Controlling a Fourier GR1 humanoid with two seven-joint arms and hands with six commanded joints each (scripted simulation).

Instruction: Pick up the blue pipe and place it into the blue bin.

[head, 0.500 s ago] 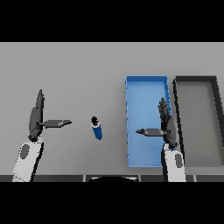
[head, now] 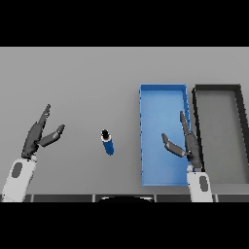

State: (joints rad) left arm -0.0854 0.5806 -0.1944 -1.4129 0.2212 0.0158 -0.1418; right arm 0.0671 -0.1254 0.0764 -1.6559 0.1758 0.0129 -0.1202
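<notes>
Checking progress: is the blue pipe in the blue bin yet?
No. The blue pipe lies on the table, left of the blue bin.

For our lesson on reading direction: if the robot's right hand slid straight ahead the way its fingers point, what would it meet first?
The right hand points up the picture over the blue bin. It would probably meet the bin's far wall first, unless the hand rides higher than the rim; its height is unclear.

Grey table (head: 87,82) – blue pipe (head: 107,143), blue bin (head: 163,95), dark bin (head: 219,88)

Plain grey table (head: 87,78) filling the view, smooth matte surface; flat even light, faint shadows
</notes>
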